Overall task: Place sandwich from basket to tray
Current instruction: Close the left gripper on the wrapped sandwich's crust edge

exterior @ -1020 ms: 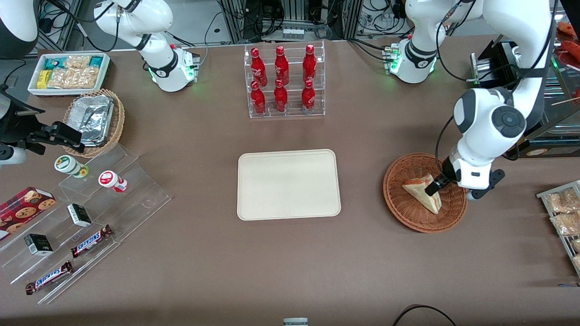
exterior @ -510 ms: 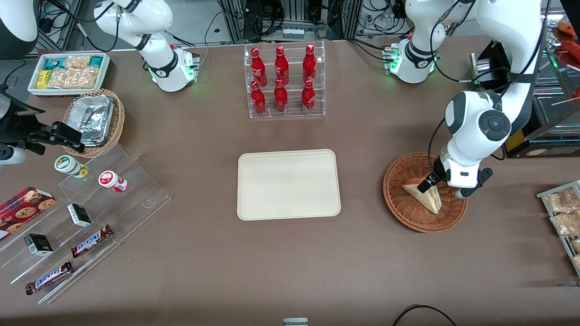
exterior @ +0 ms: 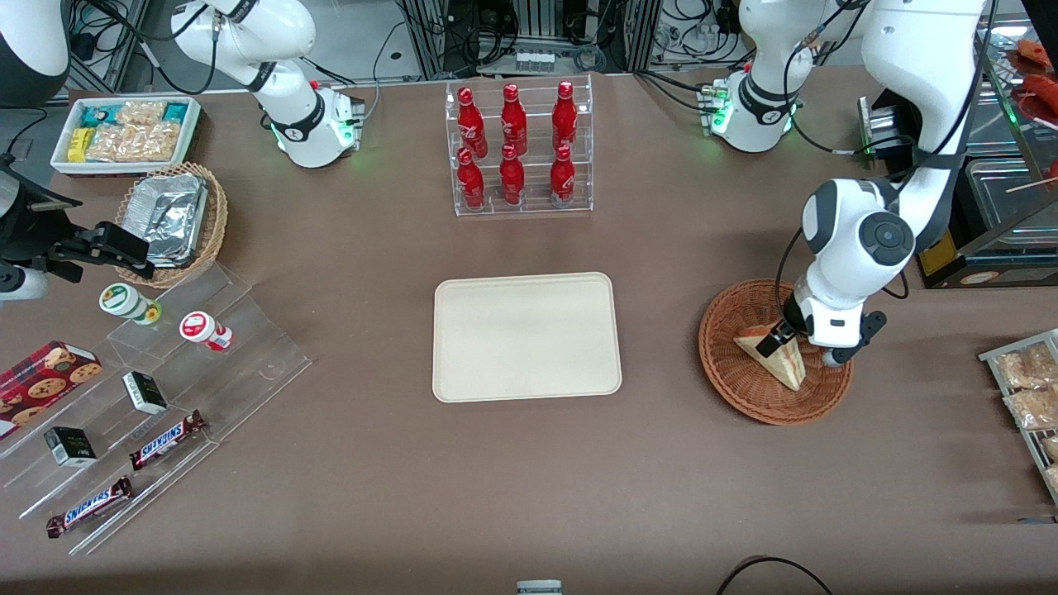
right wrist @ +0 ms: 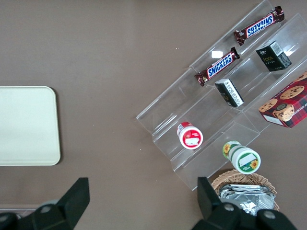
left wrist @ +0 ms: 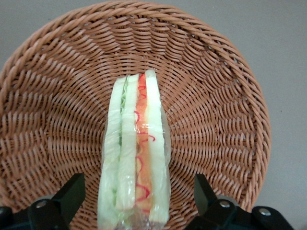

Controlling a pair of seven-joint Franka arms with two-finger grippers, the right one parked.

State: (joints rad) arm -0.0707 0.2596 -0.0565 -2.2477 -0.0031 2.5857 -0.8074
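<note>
At the left of the front view, toward the parked arm's end of the bench (exterior: pixel 347 496), a white bin of packaged snacks (exterior: pixel 124 132), a tan wicker basket of foil trays (exterior: pixel 169 219) and a clear stepped stand with Snickers bars (exterior: pixel 165 438) are sitting well apart from the work. In the middle of the frame the cream tray (exterior: pixel 526 336) is lying flat with nothing on it, and above it in the picture a clear rack of red bottles (exterior: pixel 517 149) is standing. At the right of the frame the reddish-brown basket (exterior: pixel 727 372) is holding the sandwich (exterior: pixel 781 364), a wrapped wedge standing on edge, and the claw (exterior: pixel 777 340) is hanging right over it. In the wrist view the two black fingers (left wrist: pixel 72 194) are spread wide, one to each side of the sandwich (left wrist: pixel 136 158) and apart from it, with the basket (left wrist: pixel 216 105) weave showing all round. The step in hand looks like the grasp itself: it would go best with the claw coming straight down so the wedge stays centred between the fingers, then closing gently on the flat bread faces, since the soft bread and slippery film could squash or slide. The rear parts of the fingers are cut off at the picture's edge, and how low the tips are reaching is hard to judge, and the sandwich's nearest end is cut off too; in the front view the arm is covering part of the basket rim.
</note>
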